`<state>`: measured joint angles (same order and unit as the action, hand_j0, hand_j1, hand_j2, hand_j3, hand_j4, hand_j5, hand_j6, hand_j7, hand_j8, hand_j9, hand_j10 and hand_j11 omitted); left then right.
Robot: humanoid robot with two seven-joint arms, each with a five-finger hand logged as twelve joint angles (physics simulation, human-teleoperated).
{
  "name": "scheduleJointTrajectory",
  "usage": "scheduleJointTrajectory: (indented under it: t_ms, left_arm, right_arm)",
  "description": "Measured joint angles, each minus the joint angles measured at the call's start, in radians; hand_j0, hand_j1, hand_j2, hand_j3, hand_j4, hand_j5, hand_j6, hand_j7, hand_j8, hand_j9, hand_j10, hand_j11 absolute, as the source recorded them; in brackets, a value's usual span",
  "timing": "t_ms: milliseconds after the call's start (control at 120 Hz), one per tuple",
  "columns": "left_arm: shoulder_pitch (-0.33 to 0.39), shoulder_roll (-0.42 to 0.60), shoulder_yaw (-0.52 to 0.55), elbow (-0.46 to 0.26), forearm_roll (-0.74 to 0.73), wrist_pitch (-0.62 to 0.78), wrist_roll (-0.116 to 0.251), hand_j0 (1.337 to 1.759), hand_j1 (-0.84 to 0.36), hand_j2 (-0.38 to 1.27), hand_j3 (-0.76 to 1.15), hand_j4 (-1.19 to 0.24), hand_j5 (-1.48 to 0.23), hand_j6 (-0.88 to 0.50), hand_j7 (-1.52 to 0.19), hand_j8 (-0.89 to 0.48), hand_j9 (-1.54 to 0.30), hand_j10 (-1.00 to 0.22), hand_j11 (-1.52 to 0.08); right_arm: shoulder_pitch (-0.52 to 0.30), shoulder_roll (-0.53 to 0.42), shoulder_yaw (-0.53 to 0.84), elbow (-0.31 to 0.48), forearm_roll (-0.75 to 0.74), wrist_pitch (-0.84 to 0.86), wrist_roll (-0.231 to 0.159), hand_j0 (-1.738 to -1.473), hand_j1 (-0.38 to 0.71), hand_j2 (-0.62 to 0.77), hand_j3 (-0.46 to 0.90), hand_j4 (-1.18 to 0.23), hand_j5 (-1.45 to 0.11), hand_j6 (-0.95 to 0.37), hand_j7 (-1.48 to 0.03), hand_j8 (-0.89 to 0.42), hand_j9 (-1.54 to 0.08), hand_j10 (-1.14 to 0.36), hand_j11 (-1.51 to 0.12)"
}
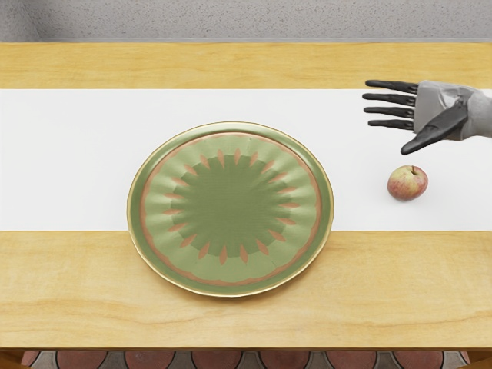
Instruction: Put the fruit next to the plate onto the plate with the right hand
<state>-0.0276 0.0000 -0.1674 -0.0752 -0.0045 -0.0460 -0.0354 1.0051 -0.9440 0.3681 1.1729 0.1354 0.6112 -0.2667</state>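
Your right hand [407, 115] hovers with fingers spread, holding nothing, just above and behind the apple [407, 183], which lies on the white runner [69, 154], right of the green plate [231, 288].

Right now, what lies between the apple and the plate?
Nothing: in the head view only bare white runner separates the apple from the plate.

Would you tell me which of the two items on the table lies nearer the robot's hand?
The small red-yellow apple, just below the open right hand; the large green plate sits farther left.
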Motion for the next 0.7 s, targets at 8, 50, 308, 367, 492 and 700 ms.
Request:
scheduleJointTrajectory:
  t_ms: [8,50,308,367,492,700]
  left_arm:
    - [0.000,0.000,0.000,0.000,0.000,0.000,0.000,1.658,0.05,0.05,0.00,-0.25,-0.32,-0.25,-0.32,-0.25,-0.32,-0.25,-0.32]
    - [0.000,0.000,0.000,0.000,0.000,0.000,0.000,1.658,0.05,0.05,0.00,-0.25,-0.32,-0.25,-0.32,-0.25,-0.32,-0.25,-0.32]
    - [0.000,0.000,0.000,0.000,0.000,0.000,0.000,1.658,0.05,0.05,0.00,-0.25,-0.32,-0.25,-0.32,-0.25,-0.32,-0.25,-0.32]
    - [0.000,0.000,0.000,0.000,0.000,0.000,0.000,1.658,0.05,0.05,0.00,-0.25,-0.32,-0.25,-0.32,-0.25,-0.32,-0.25,-0.32]
    - [0.000,0.000,0.000,0.000,0.000,0.000,0.000,1.658,0.05,0.05,0.00,-0.25,-0.32,-0.25,-0.32,-0.25,-0.32,-0.25,-0.32]
    - [0.000,0.000,0.000,0.000,0.000,0.000,0.000,1.658,0.05,0.05,0.00,-0.25,-0.32,-0.25,-0.32,-0.25,-0.32,-0.25,-0.32]
  right_arm:
    - [0.000,0.001,0.000,0.000,0.000,0.000,0.000,-1.658,-0.31,-0.01,0.00,-0.03,-0.05,-0.03,-0.05,-0.03,-0.05,-0.03,-0.05]
    - [0.004,0.004,0.001,0.002,-0.001,0.000,-0.002,-1.658,-0.31,-0.01,0.00,-0.03,-0.05,-0.03,-0.05,-0.03,-0.05,-0.03,-0.05]
    - [0.033,-0.032,0.056,0.079,-0.133,0.000,0.001,-1.658,-0.31,-0.01,0.00,-0.04,-0.05,-0.03,-0.05,-0.04,-0.05,-0.04,-0.05]
    - [0.033,-0.075,0.093,0.176,-0.247,0.000,0.003,-1.658,-0.31,-0.01,0.00,-0.04,-0.05,-0.04,-0.05,-0.04,-0.05,-0.04,-0.05]
    - [0.029,-0.153,0.118,0.370,-0.492,-0.109,0.011,-1.658,-0.30,-0.01,0.00,-0.04,-0.05,-0.04,-0.05,-0.04,-0.05,-0.04,-0.05]
    - [0.017,-0.191,0.008,0.498,-0.728,-0.386,0.014,-1.658,-0.31,-0.01,0.00,-0.04,-0.05,-0.04,-0.05,-0.04,-0.05,-0.04,-0.05]
